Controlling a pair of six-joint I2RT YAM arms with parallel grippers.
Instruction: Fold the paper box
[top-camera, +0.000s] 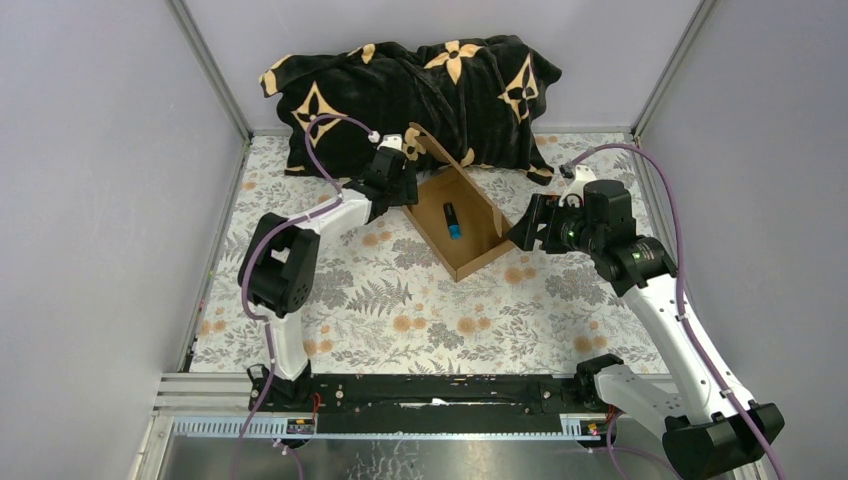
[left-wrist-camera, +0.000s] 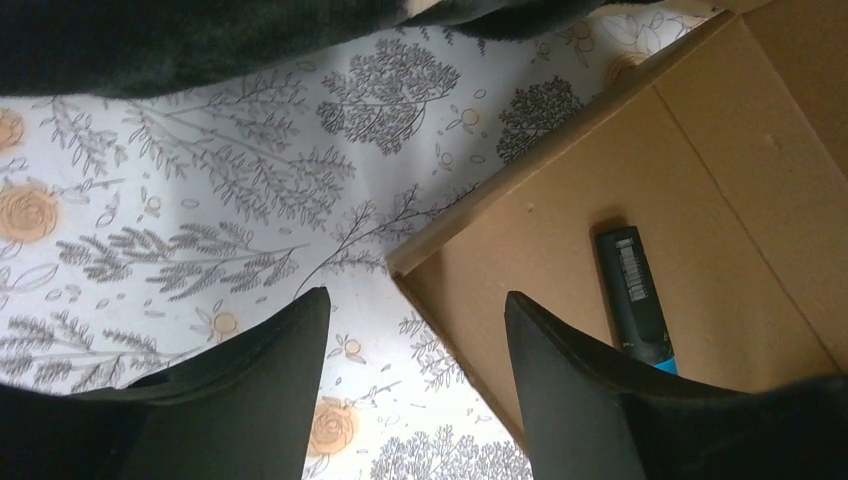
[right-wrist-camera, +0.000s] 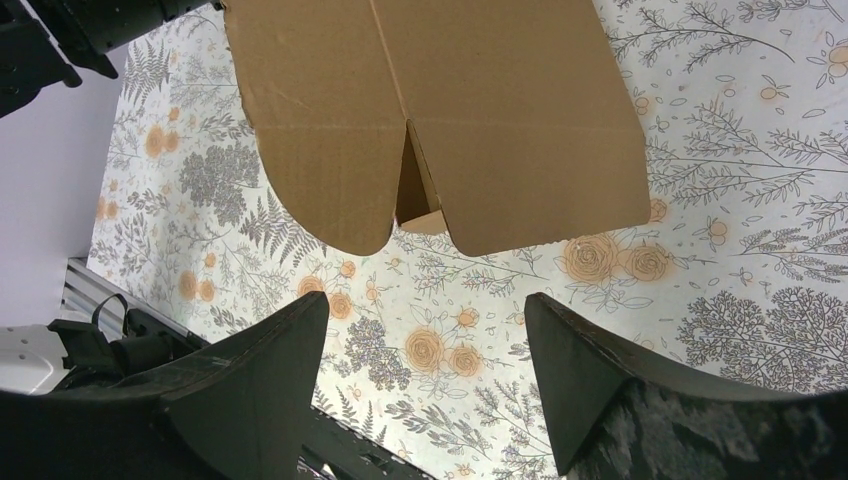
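The paper box is brown cardboard, standing open as a tray in the middle of the table with its lid flap raised at the back. A black and blue marker lies inside it. My left gripper is open at the box's back left corner; in the left wrist view its jaws straddle the left wall near that corner, and the marker shows on the floor. My right gripper is open and empty just right of the box; its view shows the box's outer wall and flaps ahead.
A black pillow with tan flower shapes lies at the back behind the box. The table wears a floral cloth. Grey walls stand left and right. A metal rail runs along the near edge.
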